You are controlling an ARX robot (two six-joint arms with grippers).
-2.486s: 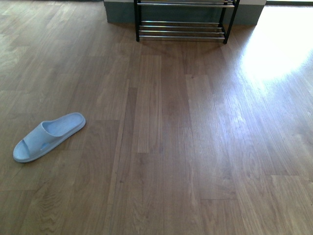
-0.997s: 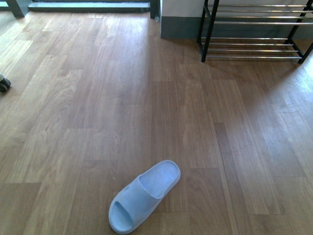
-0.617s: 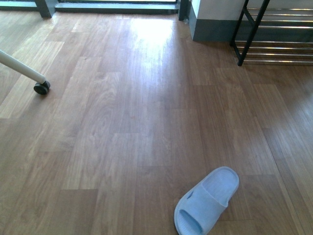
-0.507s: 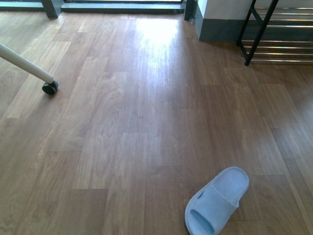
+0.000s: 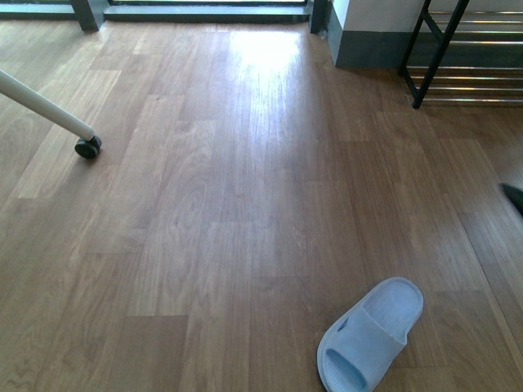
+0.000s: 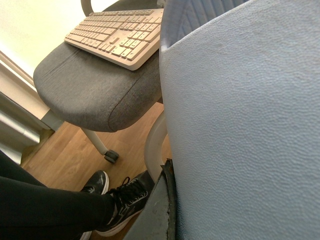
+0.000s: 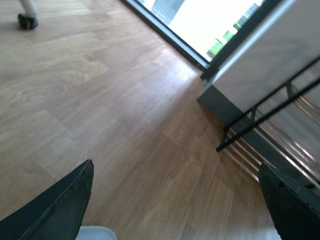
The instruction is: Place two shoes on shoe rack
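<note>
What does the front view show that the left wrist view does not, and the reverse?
Only the front view shows the shoe rack and a light blue slipper lying on the wooden floor. Only the left wrist view shows a keyboard on a grey chair seat, a black sneaker and a blue textured surface close to the camera. Both show wooden floor and a caster.
</note>
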